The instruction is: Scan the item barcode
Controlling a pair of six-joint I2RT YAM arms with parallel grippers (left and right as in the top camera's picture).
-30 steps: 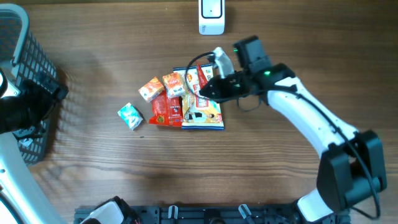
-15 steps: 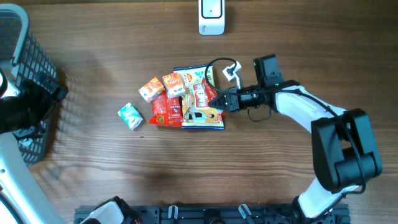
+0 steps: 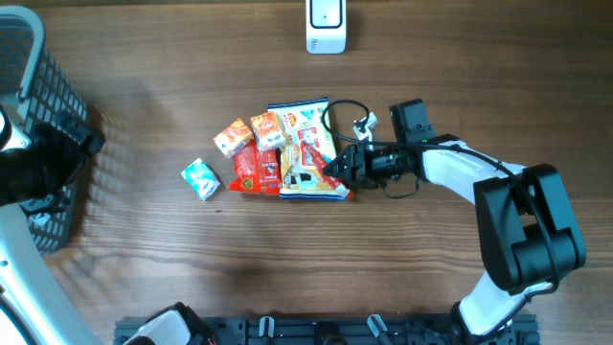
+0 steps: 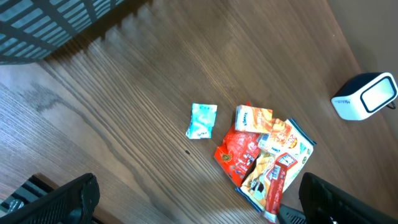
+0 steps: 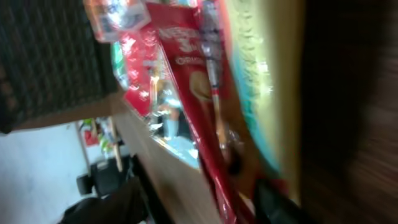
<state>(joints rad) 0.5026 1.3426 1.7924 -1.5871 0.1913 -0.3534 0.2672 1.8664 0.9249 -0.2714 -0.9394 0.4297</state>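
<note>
A pile of snack packets (image 3: 287,153) lies mid-table, with a long red wrapper (image 3: 308,149) on top of a yellow and blue bag (image 3: 316,187). My right gripper (image 3: 333,170) lies low at the pile's right edge. In the blurred right wrist view, the red wrapper (image 5: 199,112) runs between the parted fingers of the right gripper (image 5: 199,208), close to the right one. The white scanner (image 3: 326,27) stands at the far edge. My left gripper (image 4: 196,196) hangs wide open, high over bare wood, left of the pile (image 4: 264,158).
A small teal packet (image 3: 201,179) lies apart to the left of the pile. Orange boxes (image 3: 232,136) sit at the pile's upper left. A dark mesh basket (image 3: 38,125) stands at the table's left edge beside the left arm.
My right gripper has come down from above the pile to its right edge. Its jaws have parted there. The bag's lower corner has shifted slightly. The left arm has not moved.
</note>
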